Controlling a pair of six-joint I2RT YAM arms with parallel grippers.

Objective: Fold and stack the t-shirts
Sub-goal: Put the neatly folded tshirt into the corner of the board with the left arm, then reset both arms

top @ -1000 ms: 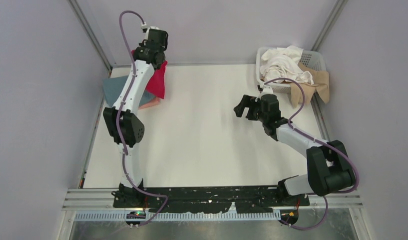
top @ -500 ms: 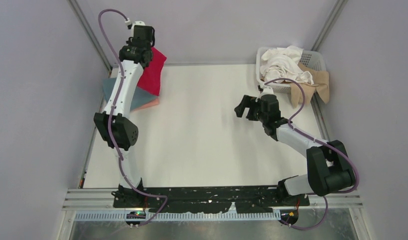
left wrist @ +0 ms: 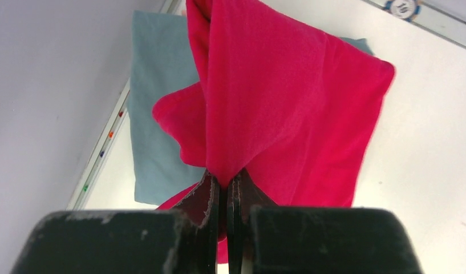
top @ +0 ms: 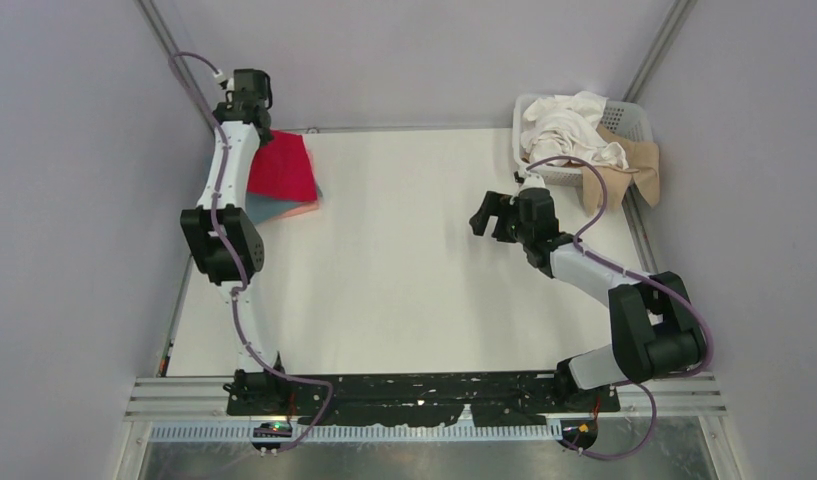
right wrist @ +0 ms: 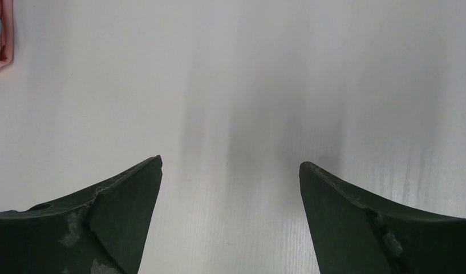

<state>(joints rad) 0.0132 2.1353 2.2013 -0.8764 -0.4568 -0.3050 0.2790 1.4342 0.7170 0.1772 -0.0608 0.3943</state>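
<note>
We see the left pincer clamped on the red t-shirt, which drapes over the teal t-shirt at the far left of the counter, while the right pincer gapes wide, holding nothing.

stack: far-left on table | top shirt: on stack | basket: far-right corner | shirts: in basket, one over its rim

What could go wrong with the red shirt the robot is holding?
The left gripper pinches the red shirt by one bunched bit, so it might land wrinkled instead of flat. Pulling it across could also drag the blue shirt underneath, which lies close to the edge of the table.
</note>
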